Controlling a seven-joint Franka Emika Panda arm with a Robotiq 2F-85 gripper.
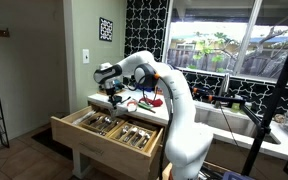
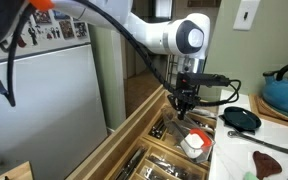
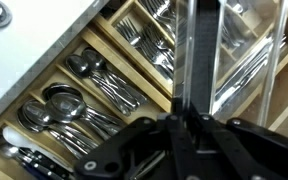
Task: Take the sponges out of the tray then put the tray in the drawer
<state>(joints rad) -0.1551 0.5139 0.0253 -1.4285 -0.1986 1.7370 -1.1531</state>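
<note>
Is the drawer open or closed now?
Open. The drawer is pulled out, and the cutlery in its compartments is visible.

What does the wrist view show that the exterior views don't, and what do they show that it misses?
Only the wrist view brings the cutlery close enough to tell spoons from forks, sorted in separate compartments. Only an exterior view shows the white arm, the fridge, the teal kettle and the black pan. Both show the open drawer with the gripper above it; the gripper is nearly shut.
</note>
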